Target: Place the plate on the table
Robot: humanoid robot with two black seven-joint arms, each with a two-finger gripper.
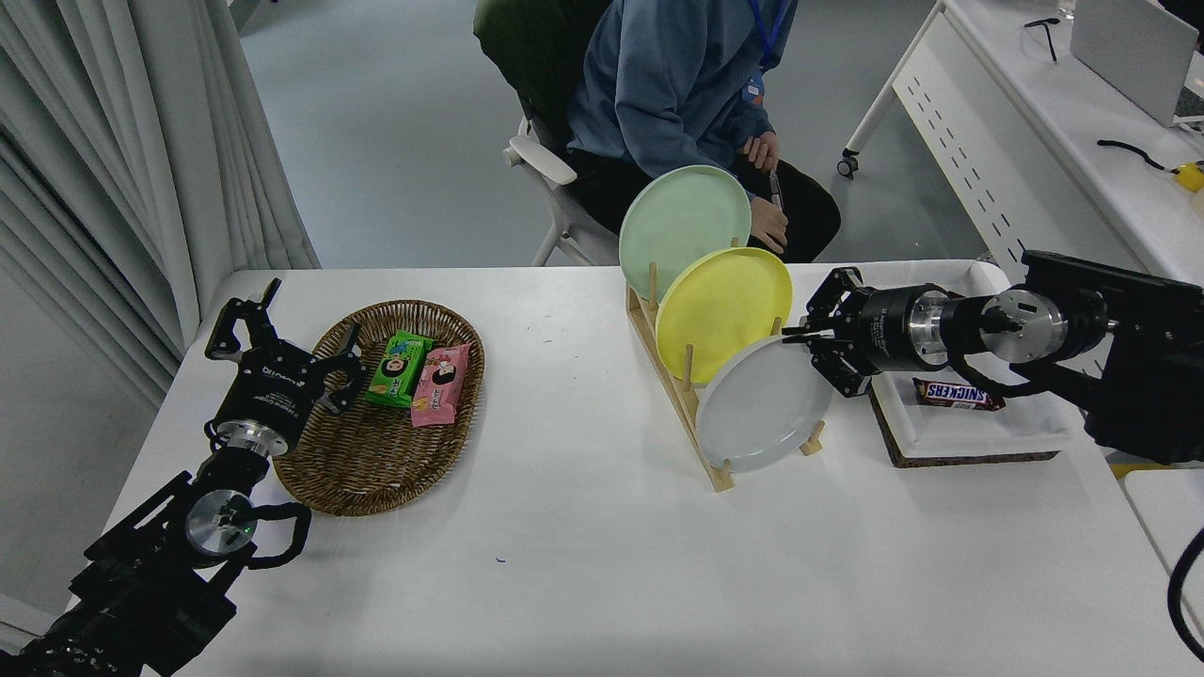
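The pale grey plate (760, 409) stands on edge in the front slot of a wooden rack (701, 442) on the white table (583, 564). A yellow plate (720, 310) and a mint green plate (682, 226) stand behind it. My right gripper (807, 344) reaches in from the right, and its fingers are closed on the grey plate's upper right rim. The plate's lower edge still rests in the rack. My left gripper (287, 353) is parked open at the lower left, over the left edge of a wicker basket (376, 461).
The basket holds a green snack pack (399, 369) and a pink one (440, 383). A white tray (978, 428) with a Snickers bar (958, 395) sits under my right arm. A person (677, 94) sits at the far side, just behind the rack.
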